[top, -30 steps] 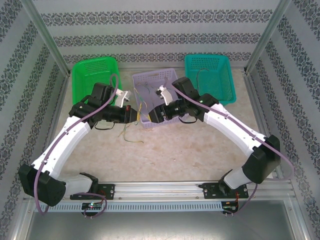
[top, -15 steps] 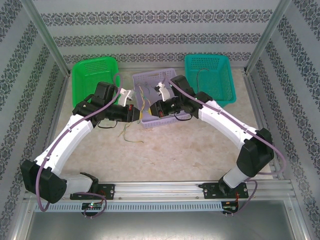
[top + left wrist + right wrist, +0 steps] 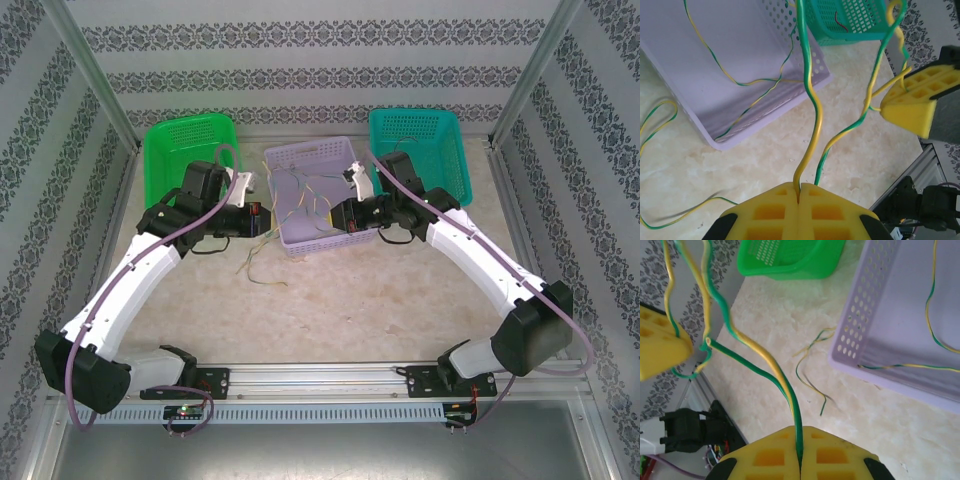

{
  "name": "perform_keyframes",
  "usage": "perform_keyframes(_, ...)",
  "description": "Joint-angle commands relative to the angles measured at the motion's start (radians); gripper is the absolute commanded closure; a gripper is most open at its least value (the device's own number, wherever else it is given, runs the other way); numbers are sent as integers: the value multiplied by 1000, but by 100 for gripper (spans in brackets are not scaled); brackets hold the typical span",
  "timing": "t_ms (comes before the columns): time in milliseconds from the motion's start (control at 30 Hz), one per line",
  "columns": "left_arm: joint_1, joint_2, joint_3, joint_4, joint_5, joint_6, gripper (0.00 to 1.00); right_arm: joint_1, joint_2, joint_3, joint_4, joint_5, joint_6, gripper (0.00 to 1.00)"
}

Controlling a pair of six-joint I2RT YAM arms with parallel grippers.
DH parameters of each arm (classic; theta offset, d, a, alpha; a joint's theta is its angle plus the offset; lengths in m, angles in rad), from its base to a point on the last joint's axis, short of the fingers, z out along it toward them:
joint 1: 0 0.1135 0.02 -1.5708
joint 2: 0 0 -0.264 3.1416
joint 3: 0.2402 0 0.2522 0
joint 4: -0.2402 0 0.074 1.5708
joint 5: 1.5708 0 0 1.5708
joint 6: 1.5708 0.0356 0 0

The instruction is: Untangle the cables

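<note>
Thin yellow-green cables (image 3: 300, 193) hang in a loose tangle over the purple basket (image 3: 312, 243), strung between my two grippers. In the left wrist view my left gripper (image 3: 800, 192) is shut on one yellow-green cable (image 3: 812, 102) that rises from its yellow pads. In the right wrist view my right gripper (image 3: 799, 460) is shut on another strand (image 3: 765, 360). From above, the left gripper (image 3: 264, 217) stands at the basket's left side and the right gripper (image 3: 336, 213) at its right. More strands lie inside the basket (image 3: 740, 80). A loose cable (image 3: 256, 270) lies on the table.
A green basket (image 3: 185, 145) stands at the back left. At the back right a teal basket (image 3: 440, 150) holds a dark wire (image 3: 399, 150). Patterned walls and metal posts close in the table. The aluminium rail with the arm bases runs along the near edge.
My right gripper has pulled back to the right, away from the left one, and the left has eased slightly toward the back. The cables between them now spread out over the purple basket.
</note>
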Motion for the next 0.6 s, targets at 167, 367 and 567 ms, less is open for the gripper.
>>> perform_keyframes(167,99,5,117,-1,-144,-170,100,74,-14,11,-215,134,-177,100)
perform_keyframes(367,161,120,204,241,-79,-293,100,221,16,-2,-234,120,-224,100)
perform_keyframes(567,214,296,387,402,-75,-383,100,345,62,-28,-232,99,-270,100)
